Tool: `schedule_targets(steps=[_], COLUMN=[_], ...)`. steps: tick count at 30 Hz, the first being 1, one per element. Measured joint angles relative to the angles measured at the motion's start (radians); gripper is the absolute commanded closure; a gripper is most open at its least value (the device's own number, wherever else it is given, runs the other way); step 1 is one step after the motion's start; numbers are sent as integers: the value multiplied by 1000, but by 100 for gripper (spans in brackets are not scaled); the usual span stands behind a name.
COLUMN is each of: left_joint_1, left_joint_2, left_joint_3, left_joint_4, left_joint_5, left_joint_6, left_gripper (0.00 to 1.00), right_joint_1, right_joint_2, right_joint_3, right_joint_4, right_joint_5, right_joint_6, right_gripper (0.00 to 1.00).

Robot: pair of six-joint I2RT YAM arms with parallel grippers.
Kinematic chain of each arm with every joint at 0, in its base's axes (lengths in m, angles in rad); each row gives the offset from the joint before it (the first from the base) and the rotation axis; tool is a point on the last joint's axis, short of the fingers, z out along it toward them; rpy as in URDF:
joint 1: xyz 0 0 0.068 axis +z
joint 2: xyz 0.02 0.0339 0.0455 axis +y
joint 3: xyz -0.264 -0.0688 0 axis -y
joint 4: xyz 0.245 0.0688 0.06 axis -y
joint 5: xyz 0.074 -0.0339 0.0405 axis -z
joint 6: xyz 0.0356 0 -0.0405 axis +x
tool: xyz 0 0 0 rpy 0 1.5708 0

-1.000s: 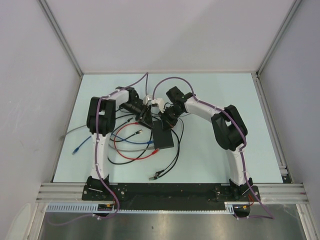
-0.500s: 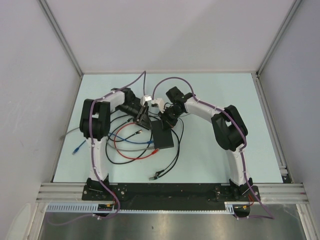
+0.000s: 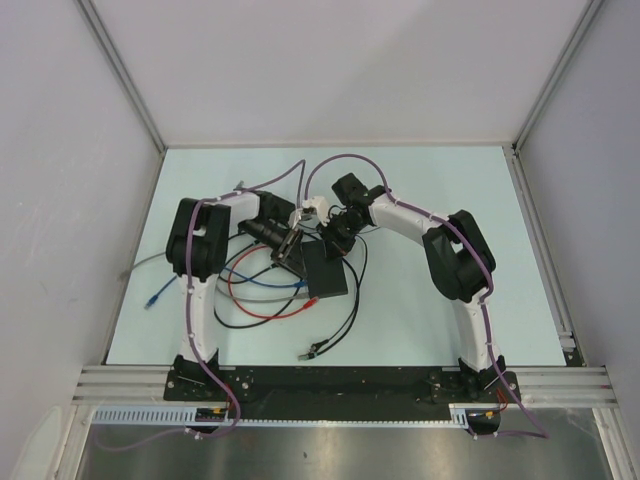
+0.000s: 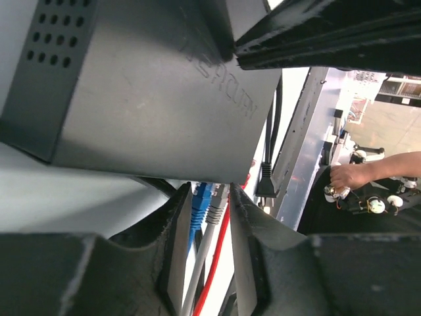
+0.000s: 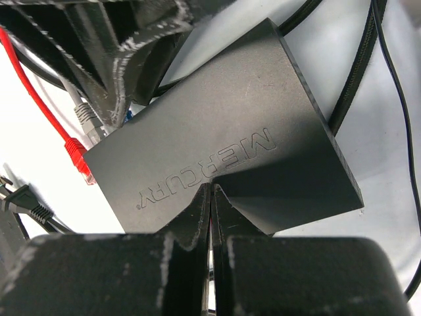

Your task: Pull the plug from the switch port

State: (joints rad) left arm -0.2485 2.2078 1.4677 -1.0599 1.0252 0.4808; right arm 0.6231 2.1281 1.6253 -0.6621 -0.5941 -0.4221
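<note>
Sockets hidden beneath switch [image 5: 223,151]; right gripper [image 5: 210,197] clenched empty against it; left gripper [image 4: 205,204] straddling grey plug [image 4: 216,212], grasp unclear.

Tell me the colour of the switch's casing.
The switch is matte black, top and sides alike; the right wrist view shows it best.

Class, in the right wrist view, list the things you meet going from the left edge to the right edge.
Black plug → red plug → switch → thick black cable.
</note>
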Motion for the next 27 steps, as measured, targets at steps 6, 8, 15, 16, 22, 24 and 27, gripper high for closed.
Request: schedule_targets(steps=[6, 8, 15, 16, 22, 24, 27], left_joint_1=[0, 0, -2, -3, -6, -8, -10], left_joint_2=[31, 43, 81, 81, 81, 81, 81], left_joint_3=[0, 5, 51, 53, 55, 55, 55], left_joint_4=[-10, -30, -118, -122, -132, -134, -137], left_joint_5=[8, 19, 30, 29, 24, 25, 26], left_joint_6=[0, 11, 81, 90, 132, 140, 147], left_gripper=[64, 62, 63, 64, 61, 62, 64], right_joint_1=[0, 0, 1, 1, 1, 1, 1], right_joint_2=[0, 0, 0, 0, 0, 0, 0], right_joint_3=[0, 0, 0, 0, 0, 0, 0], right_joint_4=[0, 0, 0, 0, 0, 0, 0], right_joint_5=[0, 1, 3, 3, 3, 3, 3], right_joint_6=[0, 0, 0, 0, 0, 0, 0], right_gripper=[100, 100, 100, 100, 100, 100, 100])
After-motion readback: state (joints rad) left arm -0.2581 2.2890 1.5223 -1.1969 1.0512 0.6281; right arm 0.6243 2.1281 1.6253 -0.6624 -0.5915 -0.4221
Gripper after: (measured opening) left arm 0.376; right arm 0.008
